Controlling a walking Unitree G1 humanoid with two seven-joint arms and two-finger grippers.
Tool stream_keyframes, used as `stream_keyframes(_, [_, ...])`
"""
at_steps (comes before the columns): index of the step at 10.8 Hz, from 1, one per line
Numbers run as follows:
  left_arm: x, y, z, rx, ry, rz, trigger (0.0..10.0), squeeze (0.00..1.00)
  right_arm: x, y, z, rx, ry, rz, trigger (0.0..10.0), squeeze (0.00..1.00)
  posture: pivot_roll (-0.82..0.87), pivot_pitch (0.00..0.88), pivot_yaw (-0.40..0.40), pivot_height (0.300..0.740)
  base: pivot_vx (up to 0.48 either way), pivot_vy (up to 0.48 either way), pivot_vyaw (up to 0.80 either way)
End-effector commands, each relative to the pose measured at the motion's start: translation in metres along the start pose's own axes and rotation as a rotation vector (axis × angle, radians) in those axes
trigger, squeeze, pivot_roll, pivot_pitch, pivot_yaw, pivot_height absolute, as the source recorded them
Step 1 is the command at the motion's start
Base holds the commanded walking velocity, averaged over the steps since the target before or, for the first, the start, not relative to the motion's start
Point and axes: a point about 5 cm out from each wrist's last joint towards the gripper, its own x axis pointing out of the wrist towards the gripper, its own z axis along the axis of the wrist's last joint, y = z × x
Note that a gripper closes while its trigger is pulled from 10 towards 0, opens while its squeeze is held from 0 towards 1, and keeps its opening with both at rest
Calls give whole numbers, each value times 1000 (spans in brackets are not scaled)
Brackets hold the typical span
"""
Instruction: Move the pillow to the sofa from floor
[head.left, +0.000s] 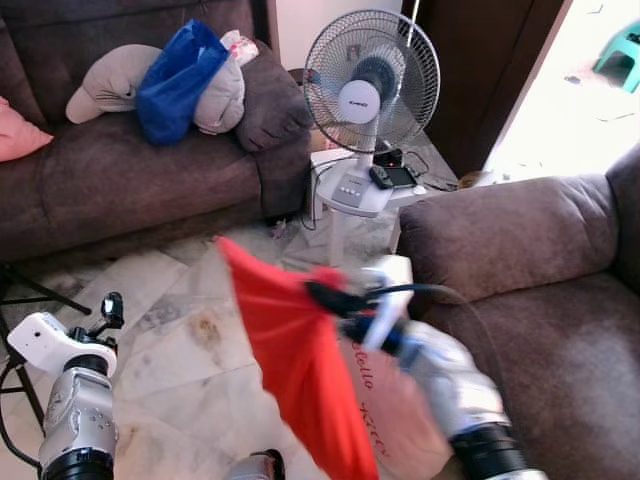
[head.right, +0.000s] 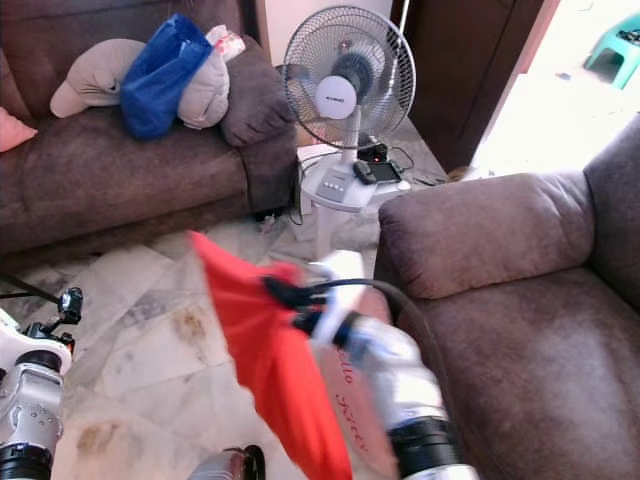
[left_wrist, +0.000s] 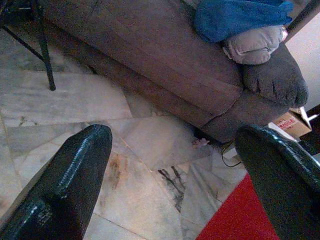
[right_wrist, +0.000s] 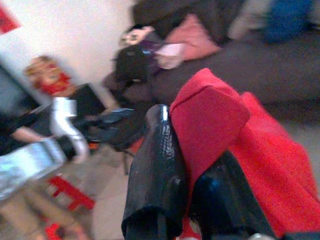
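A thin red cloth (head.left: 300, 370) is held off the marble floor (head.left: 170, 340), pinched at one edge by the right gripper (head.left: 325, 297), whose two black fingers (right_wrist: 155, 175) are pressed together on a fold of the red fabric in the right wrist view. The cloth hangs down and to the robot's left from that pinch, w/ a paler printed pillow on the floor behind it; the lettering is too blurred to be read. The left gripper (left_wrist: 175, 165) is spread wide w/ nothing between its fingers, pointed at the floor, w/ a red corner of the cloth just beside one finger. Step in hand is judged to come before the carry: pickup of the pillow is not done yet, nor placing. Two brown seats are in reach of view: the sofa (head.left: 120, 180) across the floor, on which a grey cushion (head.left: 115, 80), a blue bag (head.left: 175, 80) and a pink cushion (head.left: 20, 130) are already lying, and a near sofa arm (head.left: 500, 230) at the robot's right. A standing fan (head.left: 370, 85) is set between them, its base & cables near the path. Next, the pillow should be picked up, swung over a bare seat area, kept clear of the fan, lowered till it is resting on the cushion, and only then let go. The thin edge grip is judged liable to slip if the arm is moved fast.
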Motion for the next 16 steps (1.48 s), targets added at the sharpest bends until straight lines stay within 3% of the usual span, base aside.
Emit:
stream_keyframes(1, [1,3,3,11,-11,19,10000,0,14,16,35,-147,-79,117,10000,0,130,56,-19,740,0,0,0])
stream_keyframes(3, [1,4,5,18,-21,25,10000,0,18,27,50,-145,-129,190,10000,0,128,56,-20,740,0,0,0])
stream_keyframes(6, [3,4,6,19,-34,33,10000,0,14,49,56,-109,-148,367,10000,0,129,54,-20,740,0,0,0])
stream_keyframes(8, [3,-2,2,21,-28,17,10000,0,-4,11,55,-100,-164,131,10000,0,123,53,-18,740,0,0,0])
stream_keyframes(10, [5,-8,0,16,-22,-8,10000,0,-34,-35,51,-48,-177,-167,10000,0,119,57,-17,740,0,0,0])
stream_keyframes(12, [6,-16,1,13,-27,-39,10000,0,-65,-68,30,7,-138,-447,10000,0,124,58,-14,740,0,0,0])
stream_keyframes(16, [8,-31,3,2,-40,-86,10000,0,-73,-75,13,55,-116,-494,10000,0,128,57,-10,740,0,0,0])
